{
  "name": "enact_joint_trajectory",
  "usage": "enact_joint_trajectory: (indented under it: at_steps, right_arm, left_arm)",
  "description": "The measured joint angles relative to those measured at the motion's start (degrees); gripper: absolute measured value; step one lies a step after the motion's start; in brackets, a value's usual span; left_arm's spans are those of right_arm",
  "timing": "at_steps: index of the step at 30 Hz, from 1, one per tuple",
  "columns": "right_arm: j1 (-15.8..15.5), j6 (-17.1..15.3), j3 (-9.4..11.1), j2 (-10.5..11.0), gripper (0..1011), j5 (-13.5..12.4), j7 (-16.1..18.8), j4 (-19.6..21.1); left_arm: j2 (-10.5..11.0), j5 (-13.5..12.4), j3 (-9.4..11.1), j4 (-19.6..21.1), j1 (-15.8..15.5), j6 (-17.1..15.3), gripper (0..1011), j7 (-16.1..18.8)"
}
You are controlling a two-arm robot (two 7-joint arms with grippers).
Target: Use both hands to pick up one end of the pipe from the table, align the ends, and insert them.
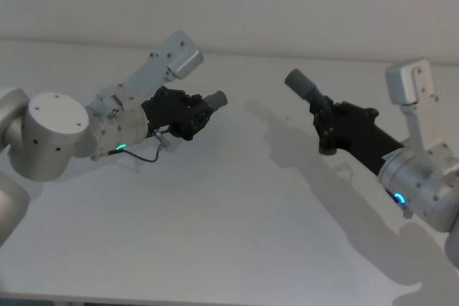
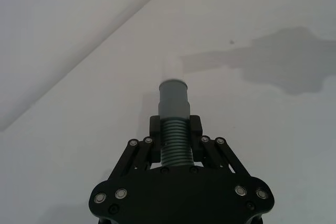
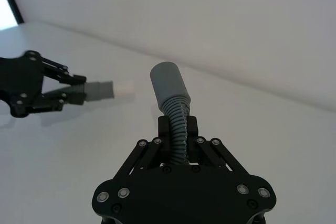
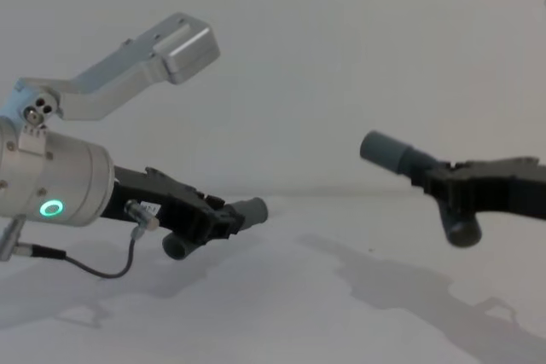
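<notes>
Below both arms the white table (image 1: 237, 234) is seen, and both pipe pieces are held up above it. One pipe piece (image 1: 217, 98) is squeezed around its ribbed part by the left gripper (image 1: 201, 110) (its white tip (image 3: 124, 89) is pointed toward the other arm). The second pipe piece (image 1: 301, 84) is clamped in the right gripper (image 1: 324, 110), with its grey cuff (image 3: 167, 82) tilted upward. The tip and the cuff are seen well apart.

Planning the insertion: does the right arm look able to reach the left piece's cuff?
Probably yes: the right pincer and left pincer hold their pipe pieces above the table, right cuff facing white-tipped cuff across an open gap.
</notes>
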State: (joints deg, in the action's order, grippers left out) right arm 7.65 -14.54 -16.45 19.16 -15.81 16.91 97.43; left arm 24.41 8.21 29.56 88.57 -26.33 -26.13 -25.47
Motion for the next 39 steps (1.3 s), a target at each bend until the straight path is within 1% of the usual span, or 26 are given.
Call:
enact_joint_trajectory:
  at_steps: [2, 4, 5, 8, 9, 10, 11, 13, 14, 16, 17, 18, 19, 20, 23, 24, 25, 31, 36, 39]
  right_arm:
    - [0.0, 1.3, 0.2, 0.6, 174, -0.3, 1.0, 0.1]
    - [-0.1, 3.0, 0.7, 1.6, 174, -0.9, 2.6, 0.3]
    - [-0.1, 4.4, 1.0, 2.7, 174, -1.6, 4.2, 0.4]
    - [-0.1, 6.0, 1.4, 3.7, 174, -2.4, 6.2, 0.5]
    - [-0.1, 6.9, 1.6, 4.5, 174, -2.9, 7.3, 0.5]
    - [-0.1, 7.9, 1.9, 5.3, 174, -3.6, 8.9, 0.5]
    - [-0.1, 7.9, 1.9, 5.3, 174, -3.6, 8.9, 0.5]
    - [0.0, 9.1, 2.2, 6.4, 174, -4.6, 11.0, 0.5]
    - [0.1, 9.8, 2.3, 7.1, 174, -5.2, 12.2, 0.4]
    - [0.2, 10.4, 2.5, 7.8, 174, -5.8, 13.6, 0.2]
    - [0.3, 10.8, 2.5, 8.2, 174, -6.2, 14.5, 0.2]
    - [0.4, 11.4, 2.6, 8.9, 174, -6.7, 15.9, 0.0]
    - [0.6, 11.6, 2.6, 9.3, 174, -7.0, 16.6, -0.1]
    - [0.7, 11.9, 2.7, 9.7, 174, -7.3, 17.2, -0.2]
    - [1.3, 12.8, 2.6, 11.3, 174, -8.7, 20.7, -0.6]
    - [1.3, 12.8, 2.6, 11.3, 174, -8.7, 20.7, -0.6]
    - [1.6, 13.0, 2.6, 11.9, 174, -9.2, 22.0, -0.8]
    - [2.7, 13.5, 1.9, 13.9, 174, -10.4, 26.0, -1.2]
    - [3.5, 13.5, 1.0, 15.3, 174, -10.9, 28.2, -1.3]
    - [3.8, 13.2, 0.7, 15.9, 174, -10.9, 28.8, -1.3]
  left_arm:
    - [0.4, 0.1, 0.1, -0.2, -0.3, 0.7, 308, -0.9]
    - [0.9, 0.3, 0.4, -0.5, -0.7, 1.8, 308, -2.5]
    - [1.6, 0.6, 0.6, -0.8, -1.3, 2.9, 308, -4.2]
    - [2.5, 1.1, 0.9, -1.4, -2.1, 4.5, 308, -6.7]
    - [2.7, 1.3, 1.0, -1.6, -2.3, 4.9, 308, -7.2]
    - [3.2, 1.6, 1.2, -1.9, -2.7, 5.7, 308, -8.7]
    - [3.5, 1.7, 1.3, -2.1, -3.0, 6.2, 308, -9.3]
    - [3.9, 2.0, 1.4, -2.4, -3.4, 6.9, 308, -10.8]
    - [4.4, 2.4, 1.6, -2.7, -4.0, 7.6, 308, -12.2]
    - [4.8, 2.7, 1.7, -3.0, -4.5, 8.2, 308, -13.4]
    - [5.2, 3.1, 1.8, -3.2, -5.0, 8.9, 308, -14.8]
    - [5.4, 3.3, 1.8, -3.4, -5.3, 9.2, 308, -15.5]
    - [5.7, 3.7, 1.9, -3.7, -5.8, 9.7, 308, -16.6]
    - [5.7, 3.7, 1.9, -3.7, -5.8, 9.7, 308, -16.6]
    - [6.3, 4.8, 2.1, -4.4, -6.9, 10.9, 308, -19.4]
    - [6.4, 5.1, 2.1, -4.5, -7.1, 11.3, 308, -20.1]
    - [6.5, 5.3, 2.1, -4.7, -7.4, 11.6, 308, -20.7]
    - [7.1, 7.4, 2.4, -5.8, -9.3, 14.0, 308, -25.5]
    - [7.3, 9.1, 2.8, -6.7, -11.0, 15.9, 308, -29.7]
    - [7.5, 10.1, 3.0, -7.0, -11.8, 16.9, 308, -32.1]
